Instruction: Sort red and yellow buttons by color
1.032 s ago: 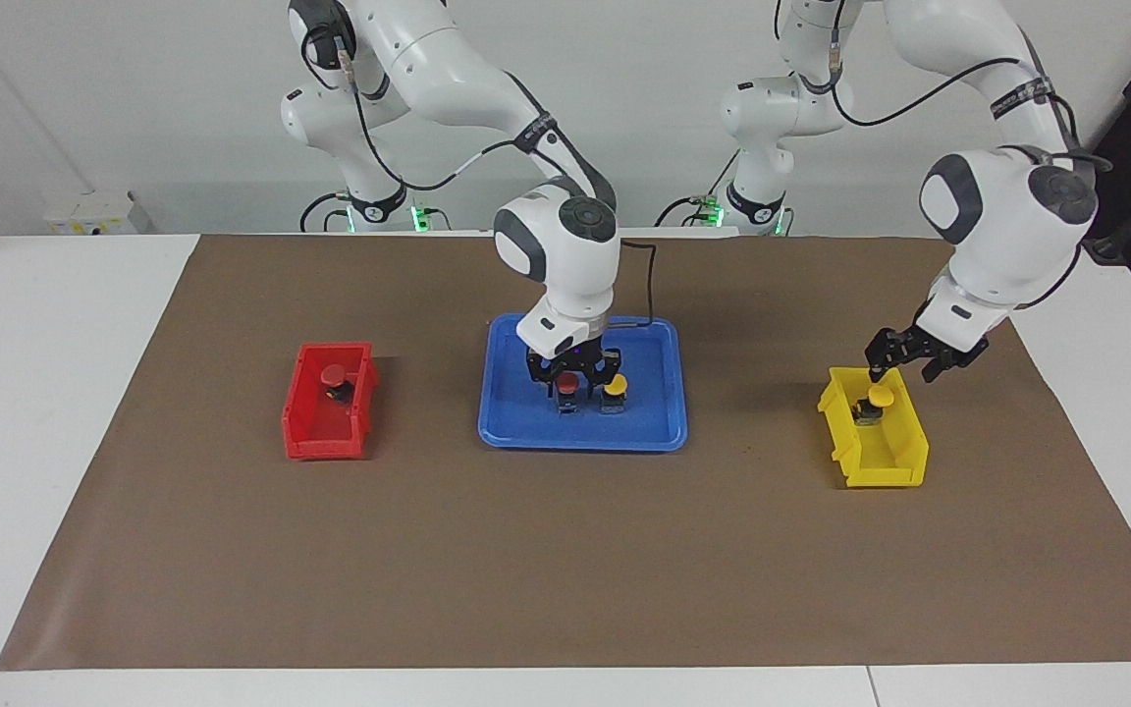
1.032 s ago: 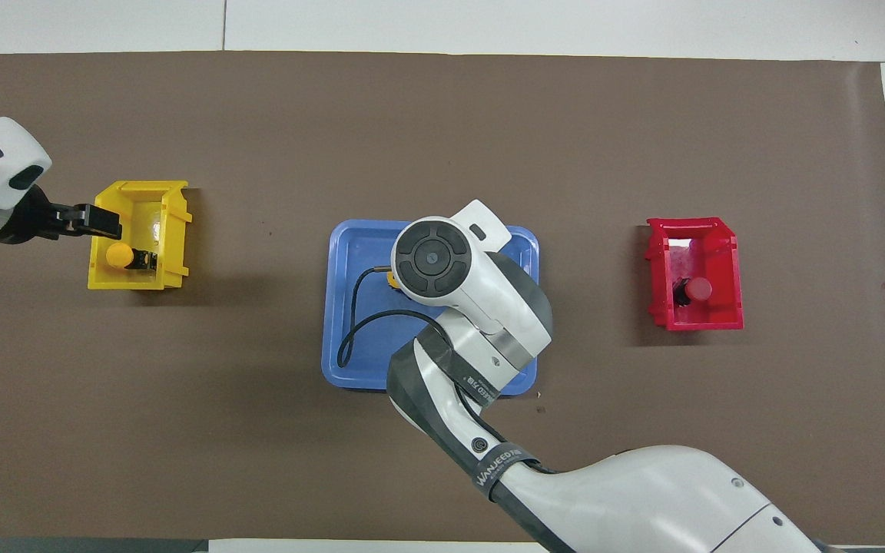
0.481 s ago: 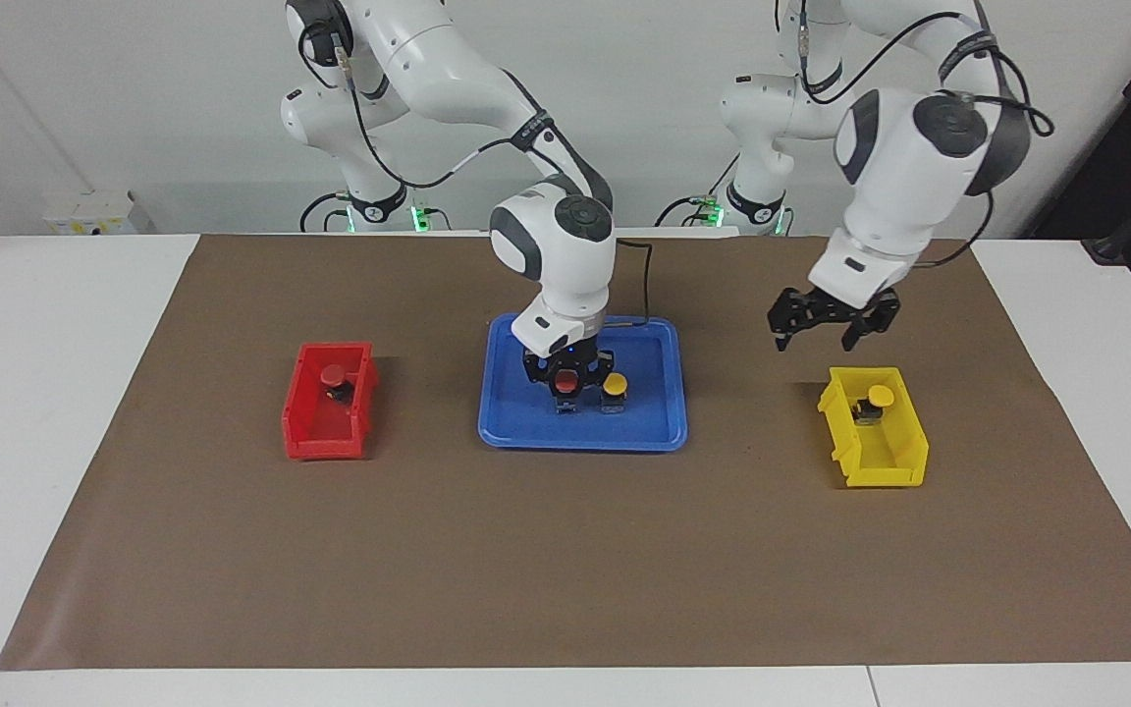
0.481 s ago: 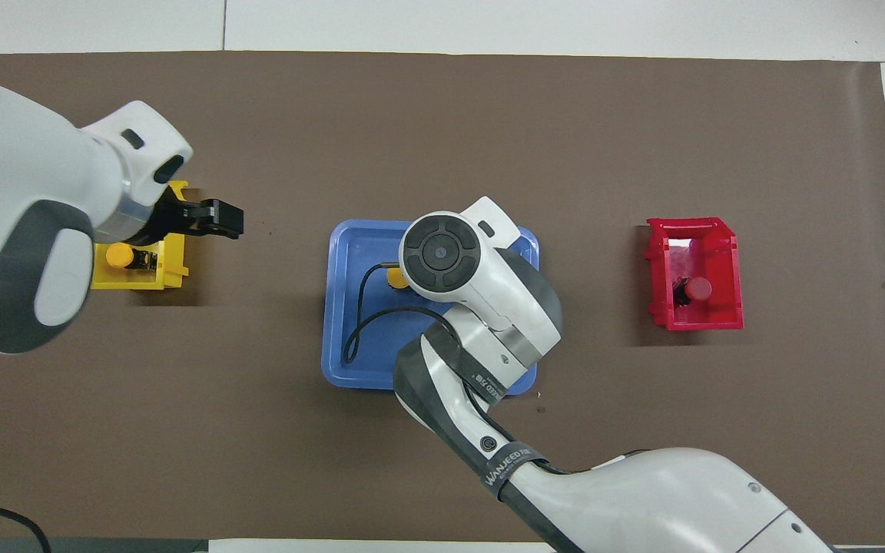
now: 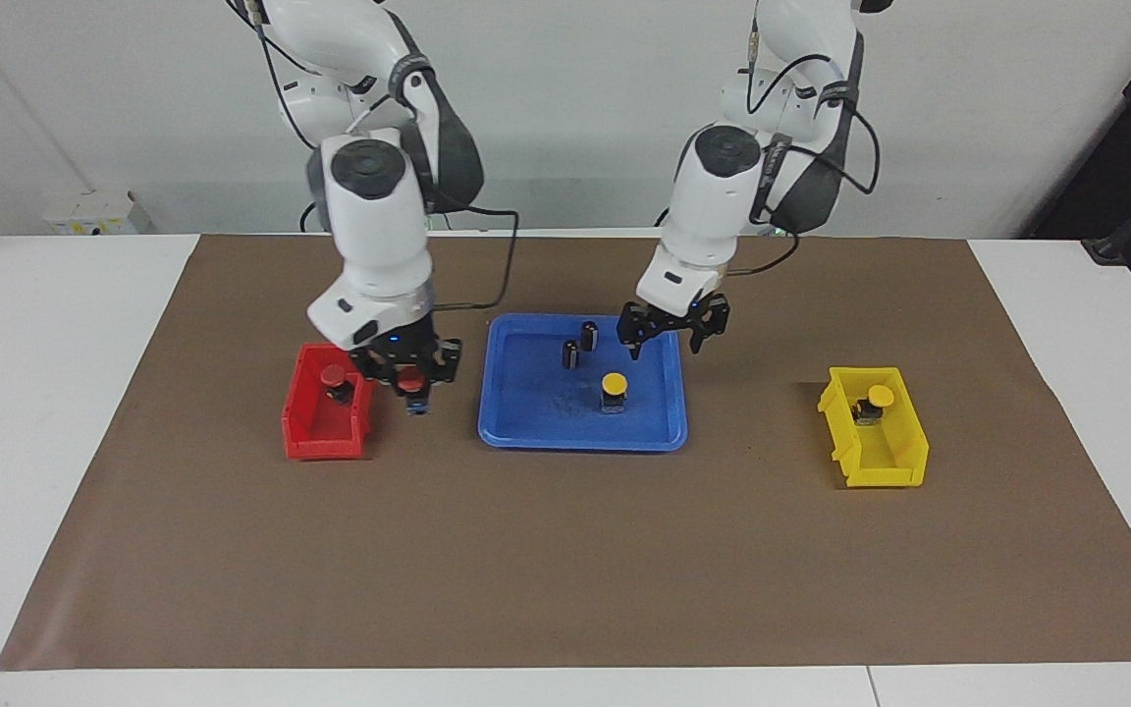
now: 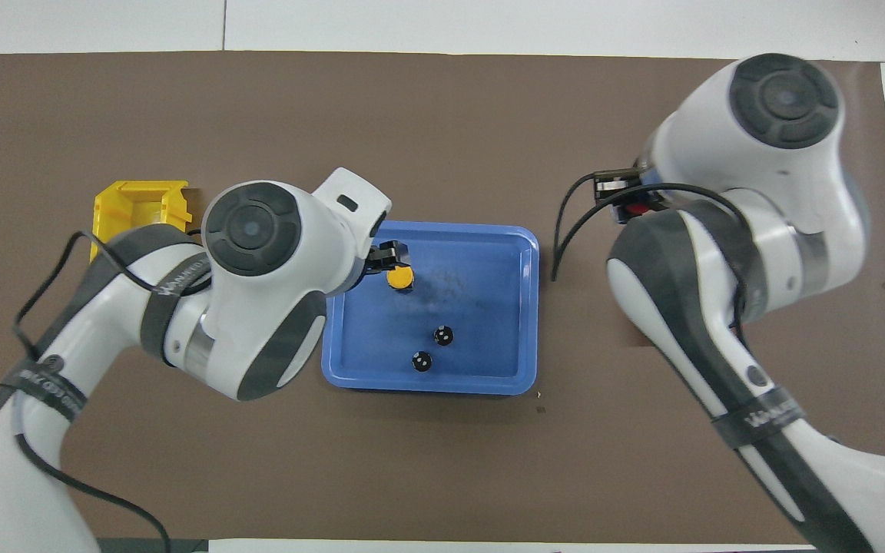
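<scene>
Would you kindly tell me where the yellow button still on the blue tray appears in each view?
Facing view: the yellow button stands in the blue tray, toward the left arm's end, on the side away from the robots.
Overhead view: it shows in the tray's upper left part, beside the left tool.
Shared landmark: the two dark cylinders.

Blue tray (image 5: 666, 429), two dark cylinders (image 5: 580, 345), brown mat (image 5: 565, 560)

A white table (image 5: 55, 412) carries a brown mat (image 5: 565, 550), and on the mat a blue tray (image 5: 526, 427) sits midway, with a red bin (image 5: 315, 437) toward the right arm's end and a yellow bin (image 5: 885, 466) toward the left arm's end.
</scene>
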